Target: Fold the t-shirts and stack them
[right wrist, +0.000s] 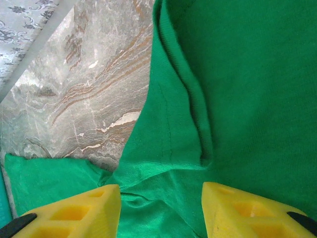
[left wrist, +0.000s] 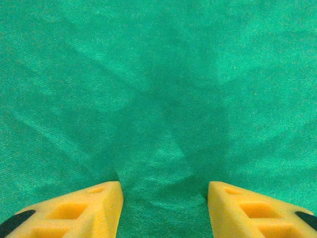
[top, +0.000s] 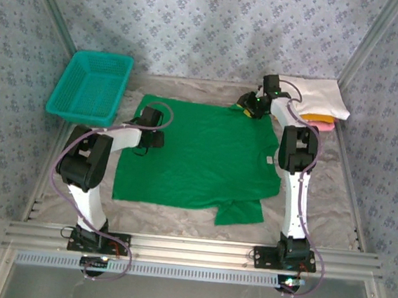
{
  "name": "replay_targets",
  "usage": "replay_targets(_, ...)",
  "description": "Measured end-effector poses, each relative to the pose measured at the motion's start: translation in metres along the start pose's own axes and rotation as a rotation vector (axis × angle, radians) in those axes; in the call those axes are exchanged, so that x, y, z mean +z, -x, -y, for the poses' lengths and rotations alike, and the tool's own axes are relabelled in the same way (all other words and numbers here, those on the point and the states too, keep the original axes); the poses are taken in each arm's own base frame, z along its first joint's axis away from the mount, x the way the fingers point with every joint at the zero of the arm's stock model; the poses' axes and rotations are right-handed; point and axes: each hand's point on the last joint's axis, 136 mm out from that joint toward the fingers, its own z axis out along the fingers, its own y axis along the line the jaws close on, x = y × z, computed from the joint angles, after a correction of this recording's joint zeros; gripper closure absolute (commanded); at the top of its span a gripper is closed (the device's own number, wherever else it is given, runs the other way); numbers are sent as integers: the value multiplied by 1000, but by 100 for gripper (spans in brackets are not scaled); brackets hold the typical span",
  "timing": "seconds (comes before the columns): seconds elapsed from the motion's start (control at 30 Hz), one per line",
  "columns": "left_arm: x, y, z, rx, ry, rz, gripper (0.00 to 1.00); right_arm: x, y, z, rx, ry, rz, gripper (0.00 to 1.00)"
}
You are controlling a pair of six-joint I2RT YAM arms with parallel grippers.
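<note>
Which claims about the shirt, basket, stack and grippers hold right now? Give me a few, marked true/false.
1. The green t-shirt lies spread out on the table. True.
2. The teal basket sits at the far right. False: it is at the far left.
3. The folded stack is in the far right corner, white on top. True.
4. The left gripper is over bare table. False: green cloth lies under it.
5. The right gripper is clamped shut. False: its fingers stand apart at the shirt's edge.
</note>
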Motion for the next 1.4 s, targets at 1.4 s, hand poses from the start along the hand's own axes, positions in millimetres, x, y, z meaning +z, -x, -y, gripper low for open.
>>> replay_targets(1.4, -174, 54, -12, -116, -99, 300, 34, -285, -101, -71, -245, 85, 411, 55)
